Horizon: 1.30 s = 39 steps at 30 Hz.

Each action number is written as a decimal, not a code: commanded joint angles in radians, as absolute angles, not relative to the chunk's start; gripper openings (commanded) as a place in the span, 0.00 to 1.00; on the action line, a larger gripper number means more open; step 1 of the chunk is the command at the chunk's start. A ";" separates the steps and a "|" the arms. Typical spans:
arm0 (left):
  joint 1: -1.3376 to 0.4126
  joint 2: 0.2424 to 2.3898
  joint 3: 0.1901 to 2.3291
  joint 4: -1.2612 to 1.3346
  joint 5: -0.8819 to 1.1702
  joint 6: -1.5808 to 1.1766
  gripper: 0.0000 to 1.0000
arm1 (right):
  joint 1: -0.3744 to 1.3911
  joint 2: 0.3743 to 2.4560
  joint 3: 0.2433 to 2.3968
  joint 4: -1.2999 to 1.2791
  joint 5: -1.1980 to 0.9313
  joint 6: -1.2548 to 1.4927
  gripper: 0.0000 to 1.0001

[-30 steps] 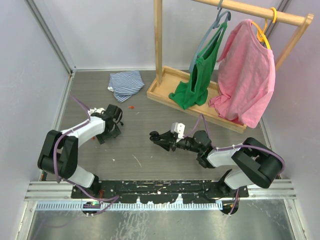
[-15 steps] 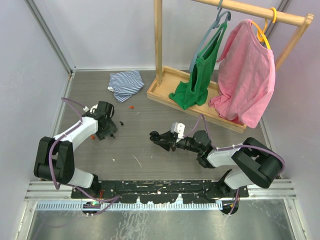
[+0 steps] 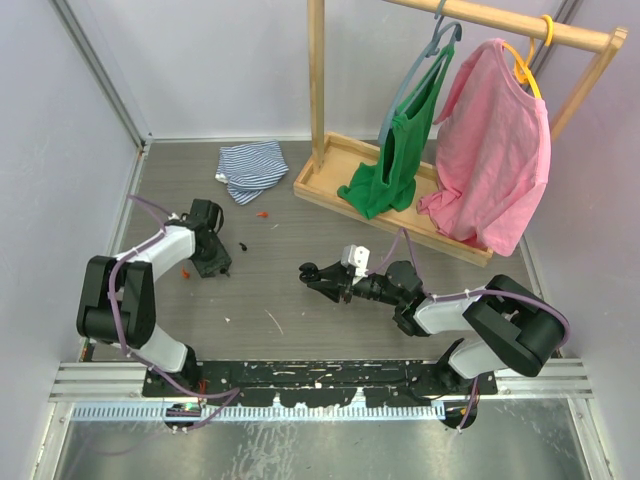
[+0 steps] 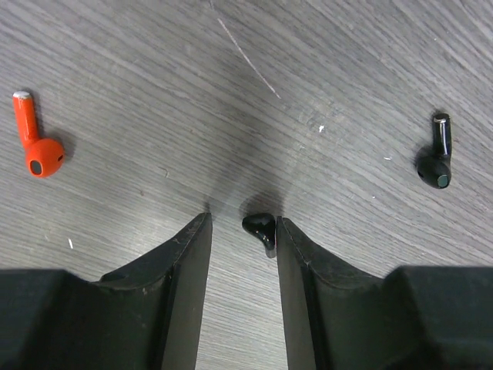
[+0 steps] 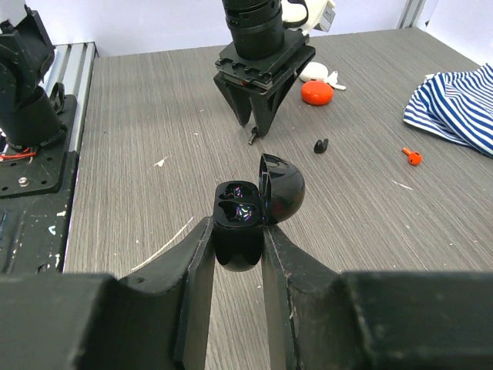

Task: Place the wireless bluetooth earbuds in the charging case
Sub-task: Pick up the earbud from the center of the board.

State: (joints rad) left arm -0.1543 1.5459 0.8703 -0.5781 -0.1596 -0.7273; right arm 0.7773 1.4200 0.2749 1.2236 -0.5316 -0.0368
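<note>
Black earbud (image 4: 260, 229): you have a tiny glossy black bud with a short stem lying on the table (image 4: 347, 62), right between the left gripper's fingertips. It sits against the inner face of the finger on the right of the wrist view, with a bare gap to the other finger.
Left gripper (image 4: 241, 223): its jaws stand narrow but not closed, tips down at the tabletop. They straddle that bud and are not yet clamping it.
Second black earbud (image 4: 435, 158): the same glossy black, its stem ending in a pale cap. It lies flat ahead of your left fingertips, well off to the right of that view.
Orange earbud (image 4: 36, 146): bright orange, with a round head, a dark spot and a pale-tipped stem. It lies ahead of the same fingertips, well off to the left of that view.
Charging case (image 5: 240, 231): a round glossy black case with its lid (image 5: 281, 185) hinged up and two dark wells showing inside. It sits at the tips of your right gripper's fingers.
Right gripper (image 5: 239, 240): clamped on the case from both sides, with the left gripper ahead of it and well apart. The case is off the table.
Round cases: beyond the left gripper, seen from the right wrist, an orange round case (image 5: 316, 92) sits just beside a white round case (image 5: 314, 71).
Striped cloth (image 3: 250, 165): crumpled on the table, beyond the left gripper.
Wooden rack (image 3: 330, 175): beyond the right gripper, with a green top (image 3: 395, 150) and a pink shirt (image 3: 495, 150) on hangers.
</note>
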 commanded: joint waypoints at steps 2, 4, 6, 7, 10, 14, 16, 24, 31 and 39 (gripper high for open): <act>-0.138 1.572 0.927 -0.557 -0.134 -0.690 0.39 | 0.781 1.401 0.310 1.264 -0.521 -0.052 0.01; -0.135 1.584 0.934 -0.558 -0.126 -0.685 0.39 | 0.781 1.402 0.311 1.264 -0.521 -0.052 0.01; -0.134 1.596 0.941 -0.562 -0.119 -0.683 0.38 | 0.781 1.402 0.311 1.264 -0.522 -0.053 0.01; -0.133 1.601 0.944 -0.564 -0.114 -0.683 0.38 | 0.781 1.402 0.311 1.264 -0.522 -0.053 0.01; -0.132 1.609 0.948 -0.570 -0.099 -0.684 0.38 | 0.782 1.402 0.312 1.263 -0.523 -0.052 0.01; -0.132 1.613 0.952 -0.591 -0.092 -0.691 0.35 | 0.781 1.402 0.313 1.262 -0.526 -0.054 0.01; -0.132 1.616 0.956 -0.605 -0.091 -0.694 0.35 | 0.782 1.402 0.313 1.261 -0.526 -0.052 0.01; -0.132 1.651 0.998 -0.676 -0.108 -0.692 0.35 | 0.782 1.401 0.313 1.261 -0.528 -0.051 0.01; -0.132 1.691 1.012 -0.679 -0.098 -0.683 0.29 | 0.781 1.399 0.313 1.261 -0.526 -0.052 0.01; -0.133 1.706 1.008 -0.675 -0.068 -0.684 0.23 | 0.782 1.400 0.313 1.261 -0.526 -0.052 0.01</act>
State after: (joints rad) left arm -0.1360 1.6810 1.0039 -0.6830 -0.1009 -0.6880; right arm 0.7773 1.4200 0.2768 1.2163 -0.5320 -0.0372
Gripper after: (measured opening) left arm 0.247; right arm 0.332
